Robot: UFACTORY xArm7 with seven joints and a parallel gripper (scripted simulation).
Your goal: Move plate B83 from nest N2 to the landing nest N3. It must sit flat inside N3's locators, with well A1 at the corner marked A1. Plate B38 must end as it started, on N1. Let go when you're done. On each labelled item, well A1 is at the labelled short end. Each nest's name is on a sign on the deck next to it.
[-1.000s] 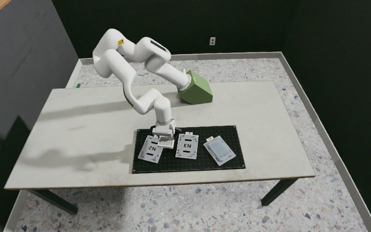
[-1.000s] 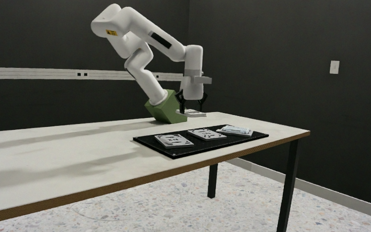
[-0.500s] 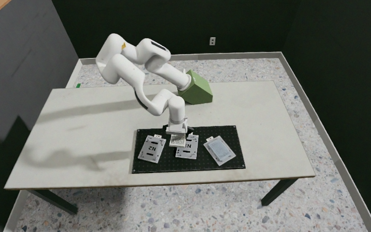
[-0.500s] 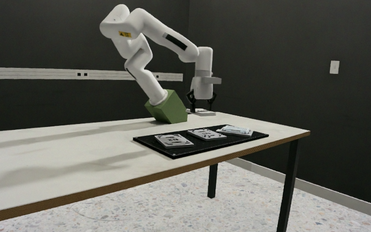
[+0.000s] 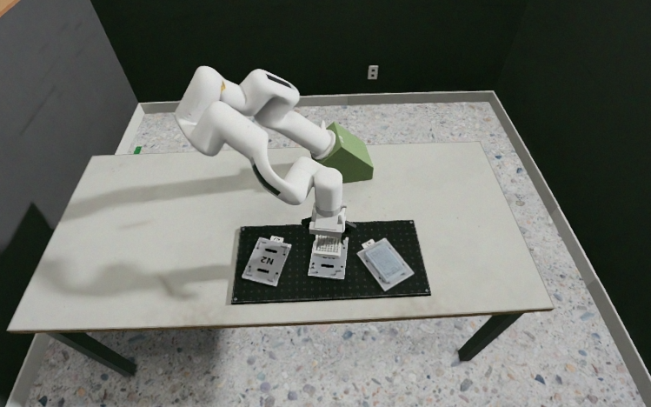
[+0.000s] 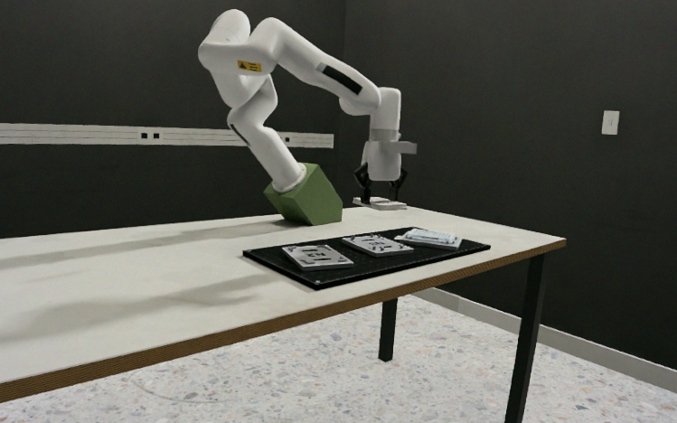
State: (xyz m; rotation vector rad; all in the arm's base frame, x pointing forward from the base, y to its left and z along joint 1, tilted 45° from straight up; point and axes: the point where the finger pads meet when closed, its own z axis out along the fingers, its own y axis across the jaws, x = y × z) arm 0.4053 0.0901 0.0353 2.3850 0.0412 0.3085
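Note:
My gripper (image 5: 327,237) is shut on plate B83 (image 5: 327,245), a white well plate, and holds it level in the air above the middle nest N3 (image 5: 327,263). In the side view the gripper (image 6: 380,195) and the plate (image 6: 380,203) hang well above the black deck (image 6: 367,255). Nest N2 (image 5: 267,261) stands bare at the left of the deck, with its name showing; it also shows in the side view (image 6: 317,256). Plate B38 (image 5: 385,263) lies on the right nest N1, turned at an angle; it shows in the side view too (image 6: 428,238).
The arm's green base block (image 5: 348,153) stands behind the deck. Small sign tabs sit at the far ends of the nests. The table's front edge runs close to the deck.

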